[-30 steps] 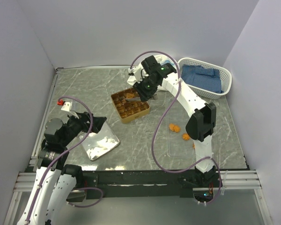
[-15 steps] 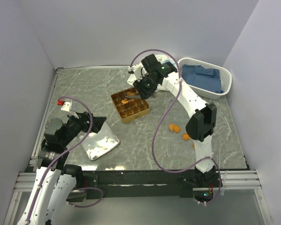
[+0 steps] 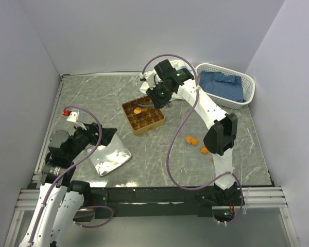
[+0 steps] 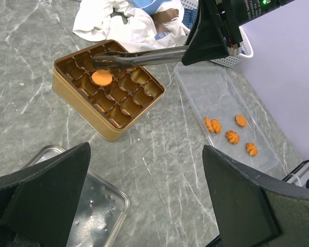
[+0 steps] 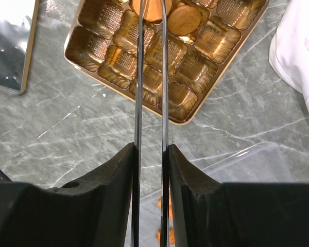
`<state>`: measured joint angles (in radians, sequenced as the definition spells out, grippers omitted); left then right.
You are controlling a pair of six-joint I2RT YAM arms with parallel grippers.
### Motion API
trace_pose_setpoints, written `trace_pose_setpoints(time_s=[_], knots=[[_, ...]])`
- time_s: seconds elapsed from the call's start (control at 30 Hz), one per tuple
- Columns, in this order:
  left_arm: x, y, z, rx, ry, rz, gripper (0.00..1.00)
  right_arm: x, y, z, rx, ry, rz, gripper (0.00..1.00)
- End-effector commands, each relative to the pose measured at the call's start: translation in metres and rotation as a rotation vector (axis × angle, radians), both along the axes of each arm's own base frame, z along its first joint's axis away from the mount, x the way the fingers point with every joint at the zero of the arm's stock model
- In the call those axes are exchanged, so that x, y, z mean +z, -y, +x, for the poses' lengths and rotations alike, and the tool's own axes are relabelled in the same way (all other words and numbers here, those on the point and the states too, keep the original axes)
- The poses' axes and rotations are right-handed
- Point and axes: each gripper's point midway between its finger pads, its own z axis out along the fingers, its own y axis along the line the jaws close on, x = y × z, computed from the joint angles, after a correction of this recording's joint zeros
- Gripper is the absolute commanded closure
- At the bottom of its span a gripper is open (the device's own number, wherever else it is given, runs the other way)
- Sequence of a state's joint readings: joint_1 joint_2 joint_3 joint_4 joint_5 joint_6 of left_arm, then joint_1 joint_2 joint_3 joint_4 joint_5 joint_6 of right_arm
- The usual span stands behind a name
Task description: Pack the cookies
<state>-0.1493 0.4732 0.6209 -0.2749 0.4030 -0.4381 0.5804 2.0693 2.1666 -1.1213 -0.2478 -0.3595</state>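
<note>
One orange cookie (image 4: 102, 77) lies flat in a cell near the far corner of the golden tin (image 4: 87, 110); in the left wrist view it looks seated and level. Directly over it, your right hand (image 4: 96, 61) hovers with its long metal blades (image 5: 139, 77) a narrow gap apart. They appear clear of the biscuit and clamped on nothing.

The step in hand looks like closing the blades to grip or adjust the cookie, and it wants care. Afterwards, lift the blades straight up until the tips are above the cell walls before you swing away, so nothing catches the rim or flips the cookie out. Most of the tin's cells show bare, so room is no worry.

The loose cookies (image 4: 232, 137), about five of them, wait in the clear tray (image 4: 195, 82) on the worktop (image 4: 36, 46), to the right of the tin and well apart from it. For the next one, come down over a single biscuit, not the pair that touch. Take it by its edges and close only until it holds; these probably crumble.

Your left hand (image 4: 145, 148) stands empty with its fingers spread wide, near the silver tray (image 3: 110, 157) and well away from the tin. Leave it parked there.
</note>
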Motion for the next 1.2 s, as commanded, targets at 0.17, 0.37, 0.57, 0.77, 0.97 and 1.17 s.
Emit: trace_pose_setpoints(time_s=[0.17,0.37,0.57,0.77,0.97,1.17], knots=[[0.01,-0.001,0.002,0.0,0.051,0.004,0.04,-0.001,-0.01,0.008,0.01,0.023,-0.001,0.64],[0.009,-0.001,0.002,0.0,0.051,0.004,0.04,-0.003,-0.013,0.007,0.017,0.02,-0.004,0.64],[0.009,-0.001,0.002,0.0,0.051,0.004,0.04,0.012,-0.016,0.008,0.02,0.051,0.02,0.64],[0.008,-0.001,0.003,0.002,0.046,0.005,0.04,0.041,-0.014,0.002,0.019,0.095,0.063,0.64],[0.007,-0.001,0.004,0.002,0.042,0.006,0.03,0.065,-0.007,-0.006,0.032,0.139,0.086,0.63],[0.008,-0.001,0.003,0.003,0.045,0.005,0.04,0.062,0.005,-0.012,0.095,0.181,0.03,0.62]])
